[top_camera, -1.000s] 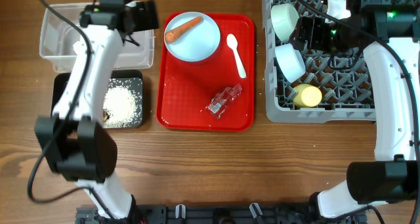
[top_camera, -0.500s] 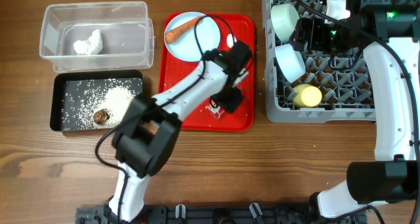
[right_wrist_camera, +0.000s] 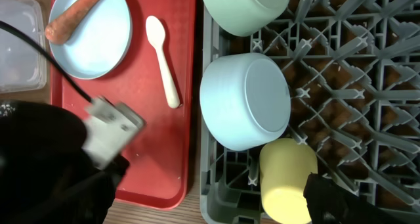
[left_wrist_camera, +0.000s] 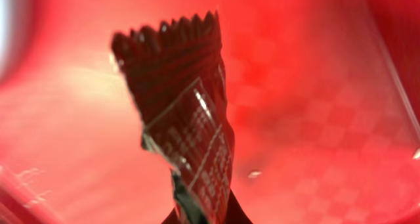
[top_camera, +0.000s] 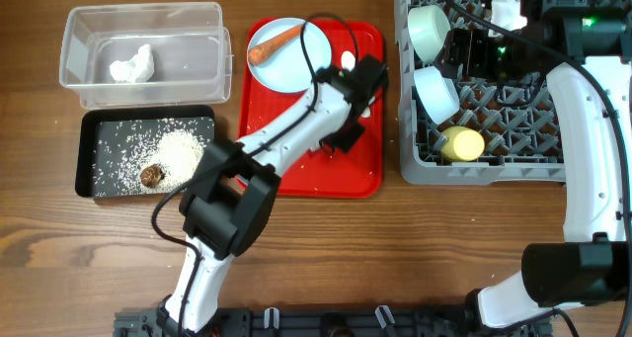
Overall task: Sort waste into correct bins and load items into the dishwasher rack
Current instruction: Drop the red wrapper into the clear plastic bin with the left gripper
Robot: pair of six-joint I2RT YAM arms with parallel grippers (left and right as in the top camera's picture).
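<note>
My left gripper (top_camera: 343, 137) was clamped on the red-and-clear wrapper (left_wrist_camera: 187, 138), which stood upright from my jaws over the red tray (top_camera: 336, 179). The carrot (top_camera: 274, 43) lay on the blue plate (top_camera: 286, 72) at the tray's far end, with the white spoon (right_wrist_camera: 164, 60) beside it. My right gripper (top_camera: 459, 52) hung over the grey rack (top_camera: 513, 129), fingers spread wide and empty, above two bowls (right_wrist_camera: 243, 99) and the yellow cup (top_camera: 461, 142).
</note>
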